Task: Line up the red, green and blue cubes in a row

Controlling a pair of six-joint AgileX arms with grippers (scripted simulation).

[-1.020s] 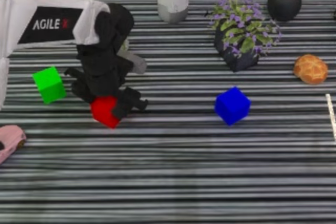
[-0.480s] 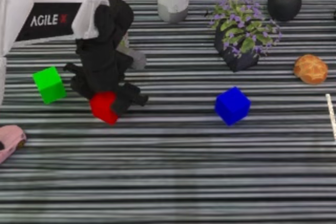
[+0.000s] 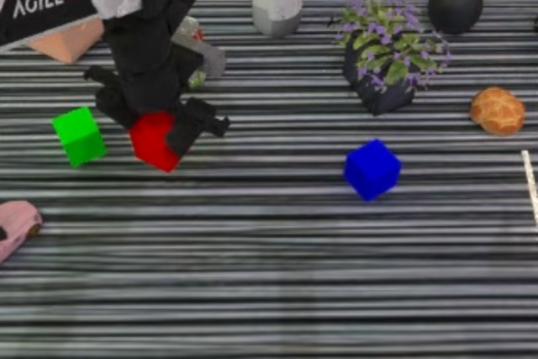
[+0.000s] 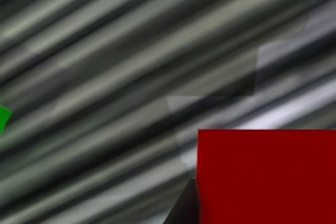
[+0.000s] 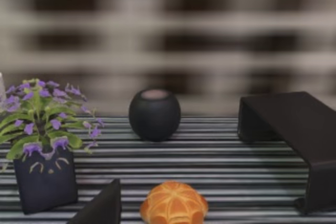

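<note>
Left gripper (image 3: 160,128): clamped across red cube (image 3: 154,140), apparently carried so it can join the row. Green cube (image 3: 79,134) just beside; blue cube (image 3: 371,169) well apart. Right gripper: unseen.

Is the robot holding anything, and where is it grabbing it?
The left hand holds the bright red cube, its fingers pressing two opposite sides near the top.

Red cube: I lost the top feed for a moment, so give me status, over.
Left gripper shut on red cube, beside green cube. Blue cube alone at right. Right arm out of the top view. Nothing between the cubes.
</note>
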